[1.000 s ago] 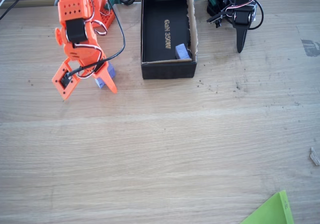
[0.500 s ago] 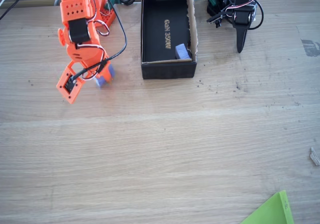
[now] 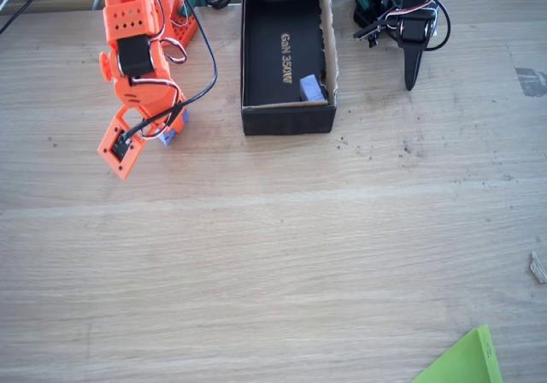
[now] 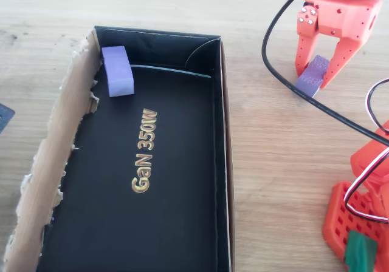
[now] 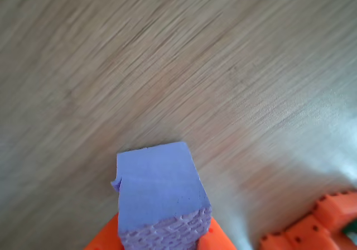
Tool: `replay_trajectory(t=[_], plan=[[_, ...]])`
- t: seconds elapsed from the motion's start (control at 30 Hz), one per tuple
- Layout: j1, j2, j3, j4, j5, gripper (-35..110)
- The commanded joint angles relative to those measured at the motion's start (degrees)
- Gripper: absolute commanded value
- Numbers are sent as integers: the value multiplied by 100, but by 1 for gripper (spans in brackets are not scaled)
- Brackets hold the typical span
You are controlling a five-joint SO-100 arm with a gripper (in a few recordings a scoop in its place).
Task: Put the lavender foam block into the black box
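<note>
Lavender foam block (image 4: 310, 76) pinched between closed orange fingers (image 4: 339, 58), lifted off the wooden surface (image 3: 273, 255) for carrying over into the black box (image 4: 222, 132).

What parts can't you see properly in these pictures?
- Fixed view: the lavender foam block's lower end is cut off by the bottom edge.
- Wrist view: the block is partly hidden by the orange fingers.
- Overhead view: the far end of the black box runs off the top edge.
- Wrist view: the table is blurred.
</note>
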Motion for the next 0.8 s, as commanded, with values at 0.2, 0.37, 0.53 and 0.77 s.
replay_trajectory(t=[0.2,0.37,0.53,0.77], plan=[[-18,1714,18,290,-352,0],[70,2549,-439,519,-940,0],[255,3516,-896,519,-1608,0],[202,3990,-967,387,-1608,0]])
